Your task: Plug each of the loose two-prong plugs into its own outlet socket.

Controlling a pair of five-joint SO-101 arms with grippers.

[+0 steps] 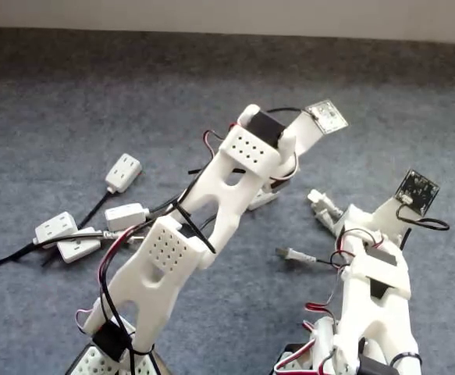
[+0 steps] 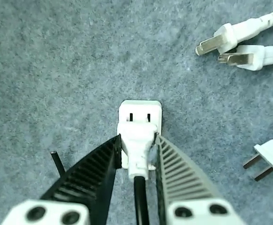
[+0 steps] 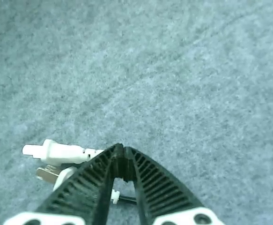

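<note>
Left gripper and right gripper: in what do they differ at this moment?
The left gripper is shut on a white plug with a black cord; the right gripper is shut with its tips touching each other. The left gripper's fingers stand apart around the plug; the right gripper's fingers meet. Both hang low over the grey carpet, with loose plugs lying close by.

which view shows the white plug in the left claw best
The left wrist view: the white plug sits centred in the left claw, over the two-slot outlet socket. In the high view the arm covers nearly all of it. The right wrist view faces two white plugs.
</note>
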